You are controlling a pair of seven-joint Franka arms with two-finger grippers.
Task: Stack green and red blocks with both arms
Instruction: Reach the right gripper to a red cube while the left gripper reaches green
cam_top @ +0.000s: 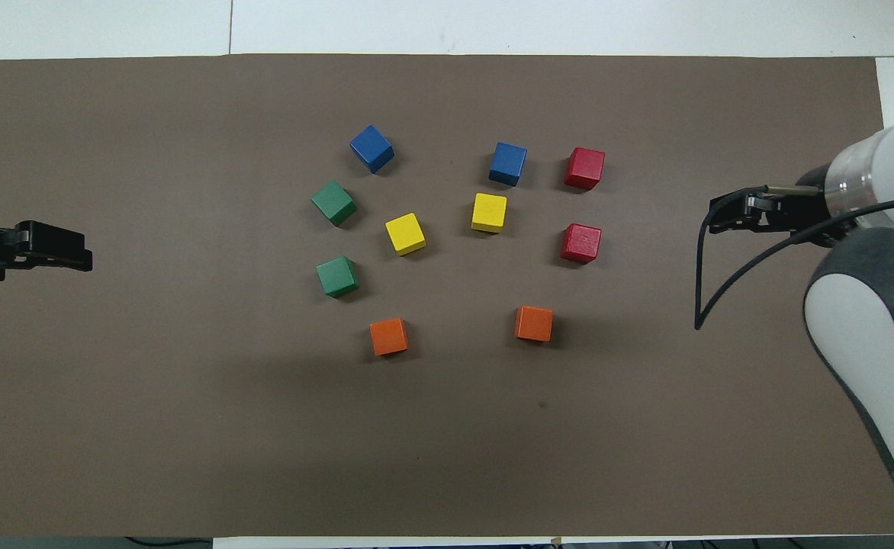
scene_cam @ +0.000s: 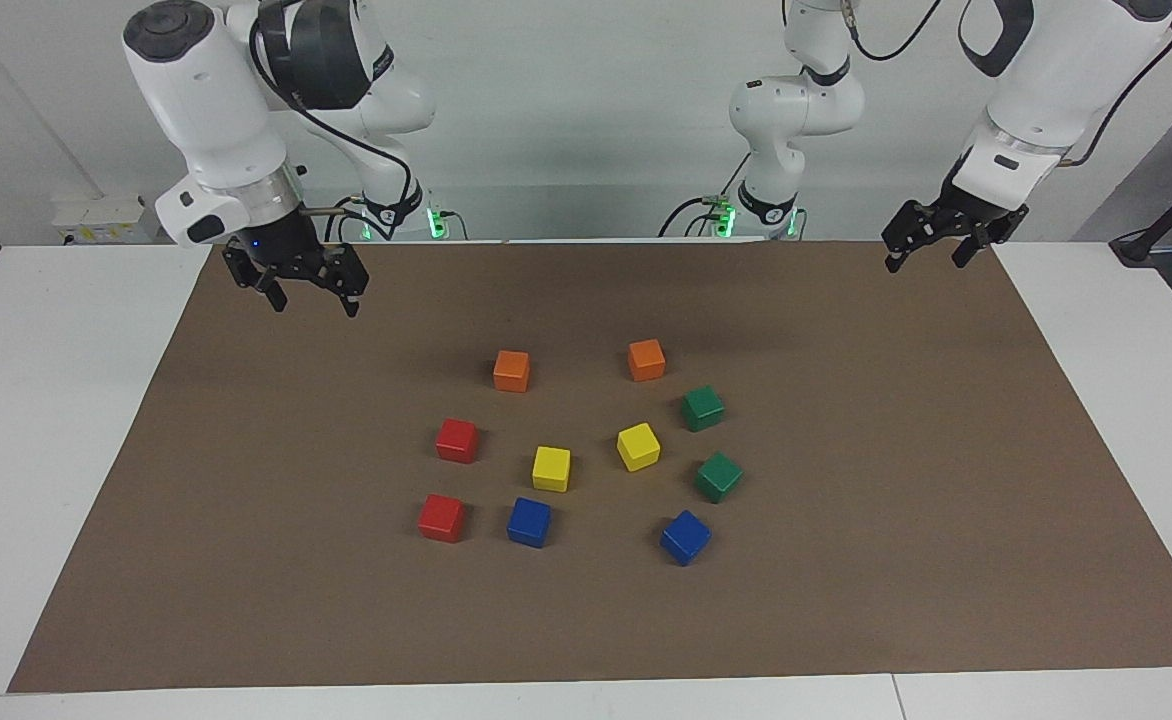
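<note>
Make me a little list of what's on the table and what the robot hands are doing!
surface: brown mat on a white table
red cubes: two glossy ones, toward the right arm's end, apart, unstacked
green cubes: two glossy ones, toward the left arm's end, apart, unstacked
other cubes: two orange, two yellow, two blue
right gripper: open, empty, over the mat
left gripper: open, empty, over the mat's edge
stacking: not yet begun
</note>
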